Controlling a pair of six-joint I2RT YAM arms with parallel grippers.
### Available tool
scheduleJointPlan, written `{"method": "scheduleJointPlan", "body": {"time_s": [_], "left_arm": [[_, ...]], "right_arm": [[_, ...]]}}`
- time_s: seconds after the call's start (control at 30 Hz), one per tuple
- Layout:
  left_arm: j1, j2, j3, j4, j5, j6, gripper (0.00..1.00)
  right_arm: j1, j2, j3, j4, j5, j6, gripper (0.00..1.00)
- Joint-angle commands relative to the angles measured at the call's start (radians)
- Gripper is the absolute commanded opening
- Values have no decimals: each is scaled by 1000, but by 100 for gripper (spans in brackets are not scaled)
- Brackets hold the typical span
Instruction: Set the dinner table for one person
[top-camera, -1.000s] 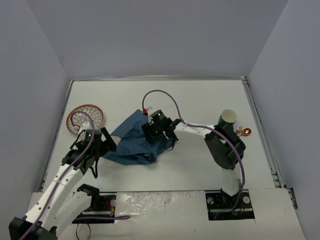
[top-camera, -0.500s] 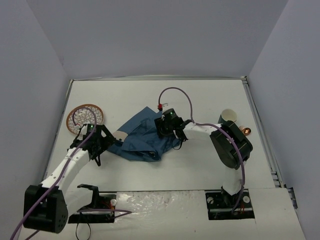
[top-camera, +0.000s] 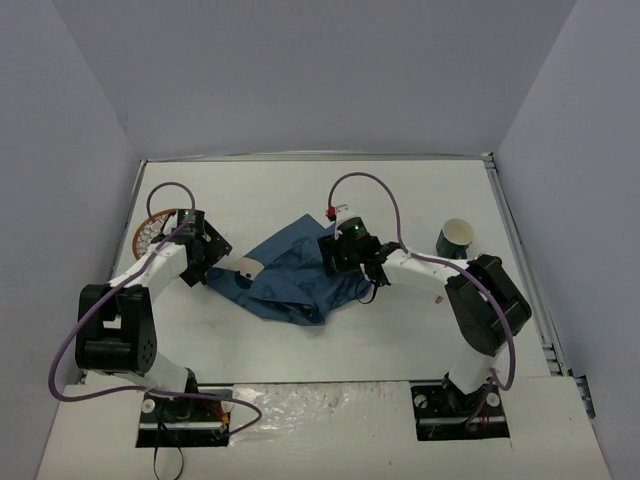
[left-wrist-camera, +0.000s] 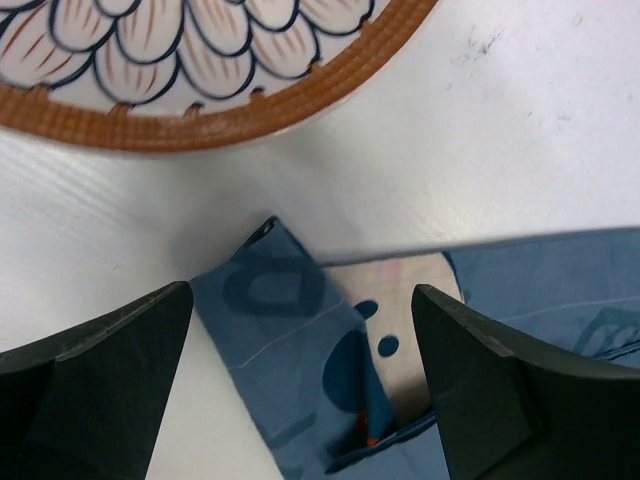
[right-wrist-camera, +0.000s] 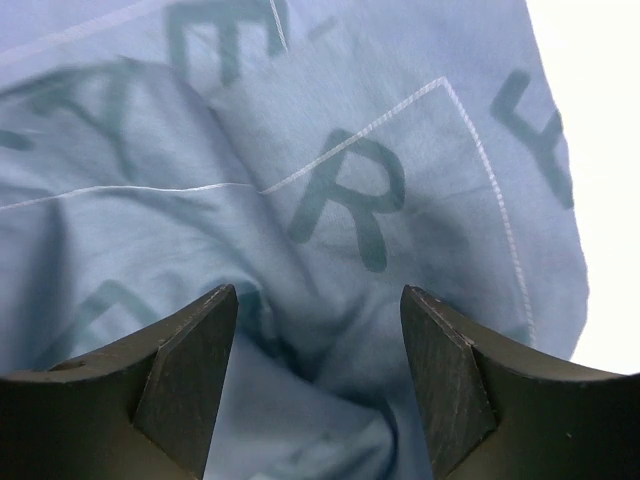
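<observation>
The dinner table (top-camera: 400, 330) is the white flat top under everything you see. In its middle lies a crumpled blue placemat (top-camera: 295, 280) with printed letters. Your left gripper (left-wrist-camera: 300, 310) is at the left corner of this cloth. Its fingers are wide apart and the corner is between them, not pinched. Your right gripper (right-wrist-camera: 315, 310) is over the right part of the cloth, also wide open, and it holds nothing. A patterned plate (top-camera: 150, 232) lies on the left, near the left gripper. A green cup (top-camera: 456, 238) stands on the right, apart from the cloth.
</observation>
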Motion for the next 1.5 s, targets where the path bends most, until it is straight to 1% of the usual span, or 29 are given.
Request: {"method": "scheduleJointPlan", "body": {"time_s": [0.0,0.2,0.43,0.6,0.73,0.9,1.0,1.1,1.2,1.23,1.27,1.33,1.47], "left_arm": [[6,64,101,-12,24,-23,87],[6,132,164,-61,23,-33,85],[8,199,210,-118,15,-47,73],[8,197,203,-159,2,-52,64],[8,206,208,-179,-12,-52,59],[8,231,214,-195,-29,-58,49],[8,244,211,-201,-29,-61,40],[8,239,200,-202,-32,-61,27],[8,235,193,-200,-32,-59,12],[8,235,194,-200,-31,-57,9],[8,235,196,-198,-29,-55,4],[7,234,198,-197,-21,-51,0],[8,202,197,-189,-12,-40,0]], "right_arm": [[6,-127,-6,26,-1,-38,65],[13,-250,-30,16,3,-58,67],[20,-360,-75,6,9,-66,68],[20,-414,-113,7,11,-64,68],[20,-441,-144,21,3,-64,68],[21,-464,-160,25,-11,-69,68],[29,-495,-166,21,-25,-82,69],[55,-519,-158,12,-14,-102,69],[101,-529,-137,-3,0,-124,69],[112,-527,-125,-9,1,-137,69],[132,-522,-117,-13,0,-144,69],[157,-504,-86,-31,-10,-170,69],[217,-452,-30,-62,-72,-241,69]]}}
